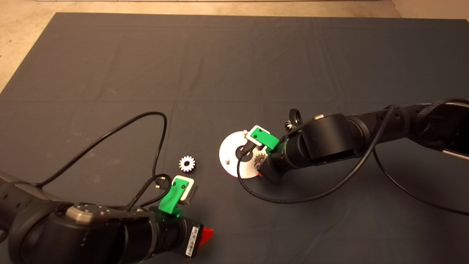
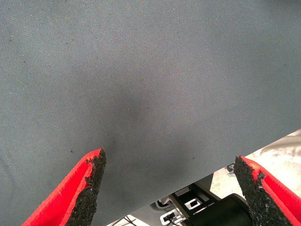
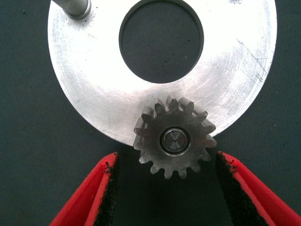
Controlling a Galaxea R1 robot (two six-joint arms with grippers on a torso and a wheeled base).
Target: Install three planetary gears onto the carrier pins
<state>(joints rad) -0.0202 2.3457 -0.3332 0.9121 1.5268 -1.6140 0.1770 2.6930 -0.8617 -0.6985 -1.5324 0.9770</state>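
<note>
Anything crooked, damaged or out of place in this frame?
Nothing stands out. One small silvery toothed gear sits flat on its pin on the shiny round metal disc, between the open right end effector fingers. Another gear lies flat on the dark mat.

A disc (image 1: 231, 156) is lying on the mat (image 1: 234, 66) right of centre. One gear (image 3: 174, 137) is sitting on a pin (image 3: 174, 140) at the disc's near right edge, between the right gripper's (image 3: 164, 188) spread fingers (image 3: 106, 188) without touching them. Two more pins (image 1: 244, 132) are standing bare on the disc. A second gear (image 1: 187, 163) is lying on the mat left of the disc, well apart. The left gripper (image 2: 169, 186) is hovering, fingers apart, nearer than that gear, at the mat's near edge.
</note>
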